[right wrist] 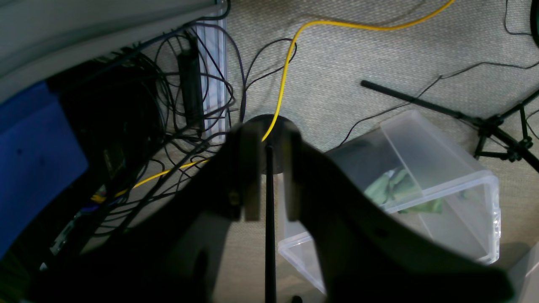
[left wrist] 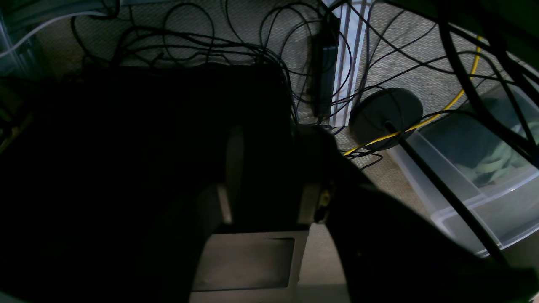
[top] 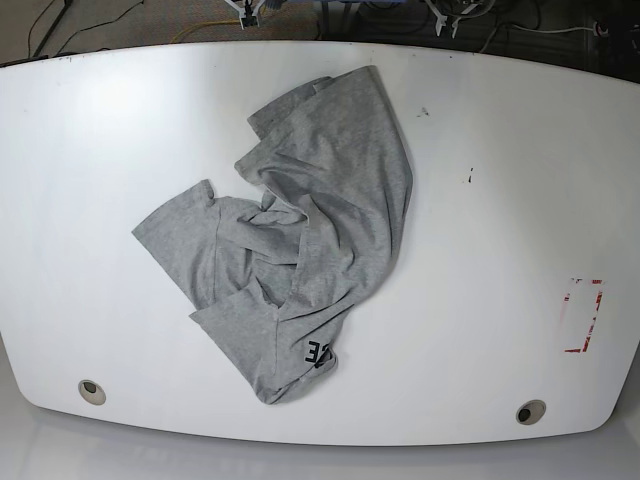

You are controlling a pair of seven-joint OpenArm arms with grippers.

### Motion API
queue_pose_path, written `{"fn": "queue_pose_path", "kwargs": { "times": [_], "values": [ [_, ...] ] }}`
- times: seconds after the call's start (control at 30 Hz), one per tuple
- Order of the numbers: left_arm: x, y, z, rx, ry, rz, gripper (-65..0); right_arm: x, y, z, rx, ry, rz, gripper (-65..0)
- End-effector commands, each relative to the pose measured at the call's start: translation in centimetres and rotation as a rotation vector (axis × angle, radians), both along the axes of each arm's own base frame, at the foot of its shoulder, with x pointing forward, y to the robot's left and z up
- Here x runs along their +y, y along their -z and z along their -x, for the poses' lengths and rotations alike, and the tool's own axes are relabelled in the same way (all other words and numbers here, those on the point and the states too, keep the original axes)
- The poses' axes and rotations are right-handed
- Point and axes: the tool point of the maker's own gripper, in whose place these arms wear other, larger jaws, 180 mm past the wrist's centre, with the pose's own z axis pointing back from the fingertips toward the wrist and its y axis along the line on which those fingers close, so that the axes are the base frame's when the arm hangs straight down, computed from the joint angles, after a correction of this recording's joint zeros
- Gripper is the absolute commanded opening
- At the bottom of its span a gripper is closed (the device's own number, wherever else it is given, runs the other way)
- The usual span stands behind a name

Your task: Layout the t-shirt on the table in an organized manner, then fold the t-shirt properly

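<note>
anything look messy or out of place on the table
The light grey cotton t-shirt lies crumpled mid-table on the white tabletop, twisted and folded over itself, with only a scrap of its black lettering showing at the near hem.

We seem to be in a lab — tangled cables [left wrist: 236,46] on carpet [right wrist: 358,54], a tripod [right wrist: 501,130], clear plastic bins [right wrist: 442,181].
</note>
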Motion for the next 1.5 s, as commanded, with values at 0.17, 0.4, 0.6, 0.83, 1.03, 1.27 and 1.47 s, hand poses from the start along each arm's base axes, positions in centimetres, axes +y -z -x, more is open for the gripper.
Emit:
{"fn": "queue_pose_path", "kwargs": {
  "times": [0.17, 0.4, 0.6, 0.83, 1.03, 1.27, 1.47],
  "values": [
    [0.1, 0.0, -0.4, -0.003, -0.004, -0.009, -47.1, 0.4, -0.1, -0.2, -0.012, 0.005, -0.008, -56.5],
    [0.1, 0.0, -0.3, -0.005, -0.008, -0.007, -47.1, 0.4, 0.0, -0.1, -0.008, 0.003, -0.006, -56.3],
    [-0.1, 0.0, -0.3, -0.005, -0.007, -0.003, -47.3, 0.3, 0.0, -0.2, -0.012, 0.004, -0.005, -56.5],
    [-0.1, 0.0, -0.3, -0.006, -0.01, -0.003, -47.3, 0.2, 0.0, -0.4, -0.016, 0.007, -0.004, -56.5],
    [0.0, 0.0, -0.2, -0.009, -0.013, -0.006, -47.3, 0.2, -0.1, -0.4, -0.02, 0.008, -0.002, -56.5],
    [-0.3, -0.1, 1.3, 0.012, -0.004, 0.002, -46.8, 0.0, 0.0, -2.2, -0.044, -0.013, 0.0, -56.9],
    [-0.3, -0.2, 1.8, 0.018, -0.003, 0.001, -46.8, 0.0, 0.1, -2.3, -0.045, -0.013, 0.0, -56.9]
  ]
}}
